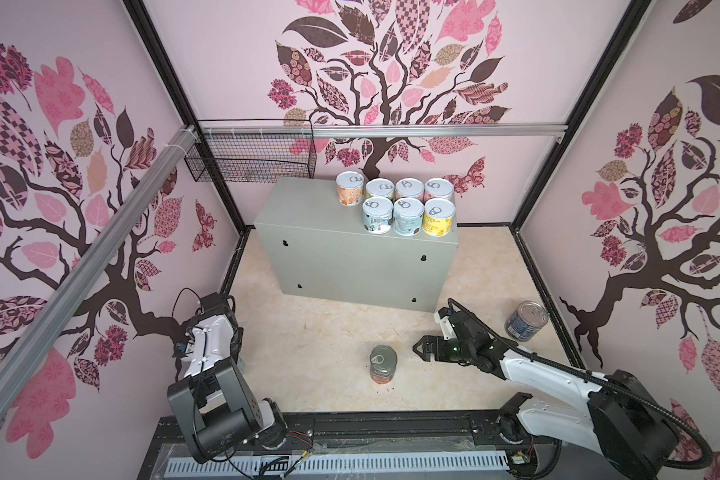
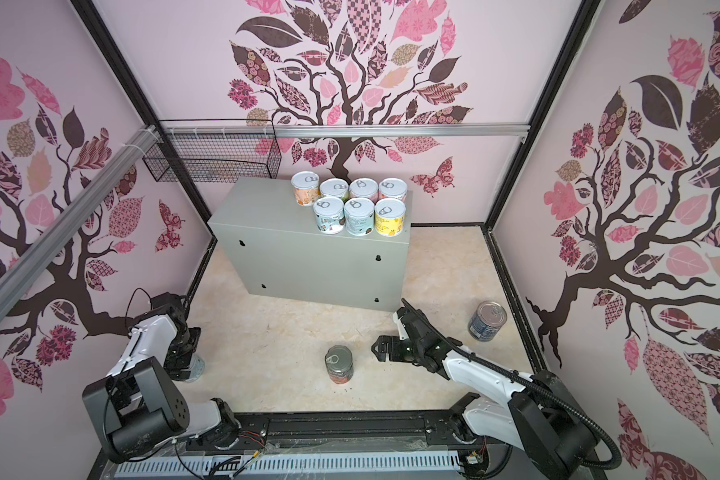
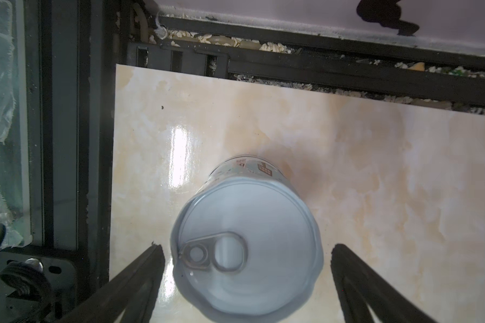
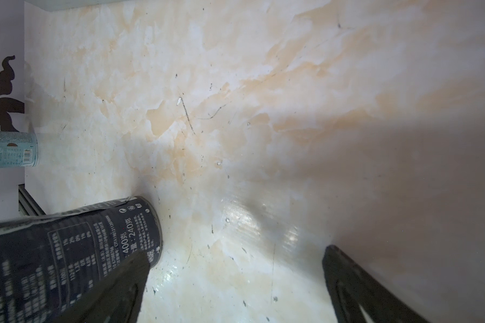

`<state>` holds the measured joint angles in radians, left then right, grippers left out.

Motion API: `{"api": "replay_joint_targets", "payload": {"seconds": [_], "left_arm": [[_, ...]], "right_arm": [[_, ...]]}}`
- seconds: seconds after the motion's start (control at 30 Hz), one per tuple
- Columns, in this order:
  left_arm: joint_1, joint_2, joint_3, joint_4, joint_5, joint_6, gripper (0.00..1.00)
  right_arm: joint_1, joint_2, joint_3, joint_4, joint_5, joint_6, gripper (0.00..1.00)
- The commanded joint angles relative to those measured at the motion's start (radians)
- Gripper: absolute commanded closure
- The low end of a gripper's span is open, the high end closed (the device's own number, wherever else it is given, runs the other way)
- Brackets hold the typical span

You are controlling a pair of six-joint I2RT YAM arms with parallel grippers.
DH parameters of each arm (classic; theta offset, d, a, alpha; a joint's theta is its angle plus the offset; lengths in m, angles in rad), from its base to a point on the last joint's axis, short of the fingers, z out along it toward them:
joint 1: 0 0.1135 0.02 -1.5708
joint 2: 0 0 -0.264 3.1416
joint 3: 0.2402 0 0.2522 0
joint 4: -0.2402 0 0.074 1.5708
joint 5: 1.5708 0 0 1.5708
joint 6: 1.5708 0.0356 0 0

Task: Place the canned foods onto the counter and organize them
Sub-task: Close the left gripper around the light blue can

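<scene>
Readable print only on the dark tall can [image 4: 76, 251] in the right wrist view: "400克" and "240克" in white, beside a small-print table with percent figures, too small to read. The pale teal can [image 4: 11, 149] bears a barcode, digits unreadable. Labels on the other cans are illegible in both top views.

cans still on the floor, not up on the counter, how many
3. A reddish can stands mid-floor beside the right gripper. A dark blue can stands near the right wall. A short can sits beneath the left gripper.
</scene>
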<state>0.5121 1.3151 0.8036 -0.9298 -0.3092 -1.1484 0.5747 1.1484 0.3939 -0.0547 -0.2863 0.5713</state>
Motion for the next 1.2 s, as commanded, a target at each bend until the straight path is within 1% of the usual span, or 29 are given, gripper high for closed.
{"api": "replay_joint_targets", "payload": {"seconds": [0.0, 0.13, 0.37, 0.63, 0.83, 1.03, 1.1, 1.17], "left_arm": [[0.023, 0.015, -0.030, 0.023, 0.031, 0.008, 0.05], [0.054, 0.041, -0.034, 0.037, 0.065, 0.012, 0.05], [0.080, 0.066, -0.040, 0.054, 0.101, 0.022, 0.07], [0.093, 0.070, -0.039, 0.060, 0.108, 0.027, 0.12], [0.099, 0.054, -0.034, 0.041, 0.080, 0.026, 0.25], [0.099, 0.032, -0.043, 0.058, 0.085, 0.052, 0.38], [0.091, 0.023, -0.041, 0.059, 0.076, 0.075, 0.39], [0.060, 0.013, -0.025, 0.046, 0.043, 0.091, 0.39]], "right_arm": [[0.005, 0.011, 0.028, 0.008, -0.008, -0.013, 0.00], [0.004, 0.011, 0.028, 0.008, -0.007, -0.013, 0.00], [0.004, 0.011, 0.026, 0.008, -0.004, -0.013, 0.00], [0.004, 0.007, 0.023, 0.007, -0.001, -0.015, 0.00], [0.004, 0.007, 0.023, 0.009, -0.001, -0.017, 0.00], [0.005, 0.000, 0.021, 0.006, -0.001, -0.019, 0.00], [0.005, 0.001, 0.020, 0.005, -0.001, -0.019, 0.00], [0.005, -0.002, 0.021, 0.006, -0.001, -0.019, 0.00]]}}
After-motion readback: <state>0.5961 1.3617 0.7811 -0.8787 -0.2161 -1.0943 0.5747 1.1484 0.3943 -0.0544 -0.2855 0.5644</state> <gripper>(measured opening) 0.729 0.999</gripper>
